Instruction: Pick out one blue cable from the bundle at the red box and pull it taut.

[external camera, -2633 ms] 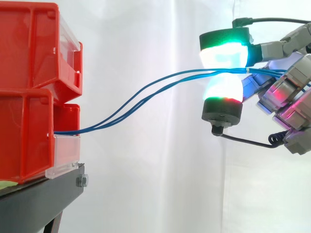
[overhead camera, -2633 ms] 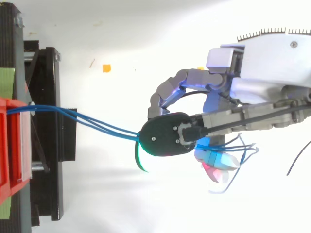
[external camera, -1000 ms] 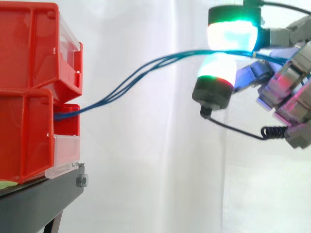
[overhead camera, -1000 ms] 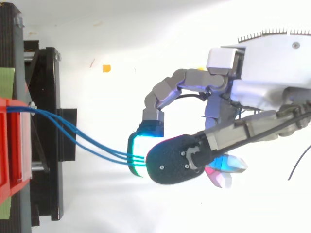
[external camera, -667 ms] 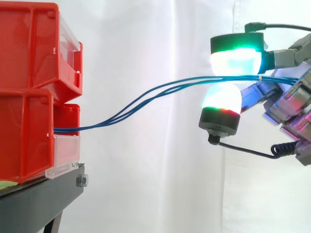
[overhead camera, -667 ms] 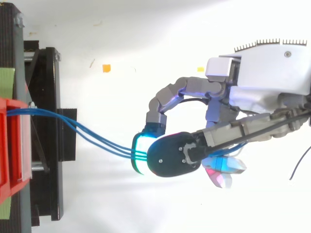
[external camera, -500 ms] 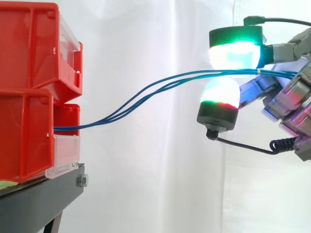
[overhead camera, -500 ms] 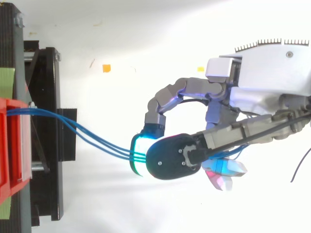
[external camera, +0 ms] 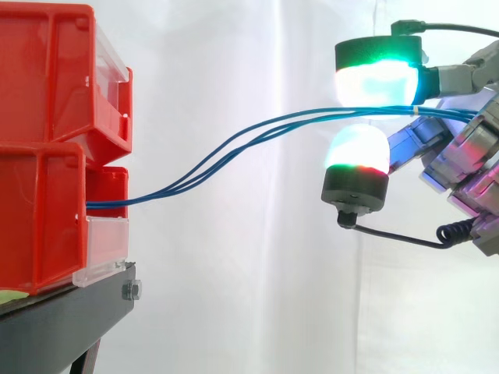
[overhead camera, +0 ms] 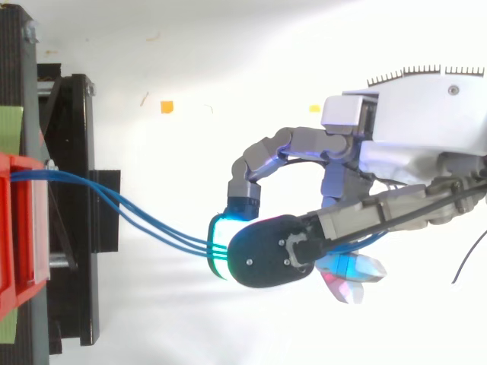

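Blue cables (external camera: 300,118) between the hand's (overhead camera: 415,122) pads (external camera: 374,78), slack toward red box (external camera: 39,210)

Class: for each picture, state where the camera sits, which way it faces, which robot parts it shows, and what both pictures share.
Side view: beside the work, looking level across it; red bins at left, hand at right.
Top view: overhead, looking down; hand and its curled fingers reach in from the right.
Shared: the blue cables running from bins to fingers.
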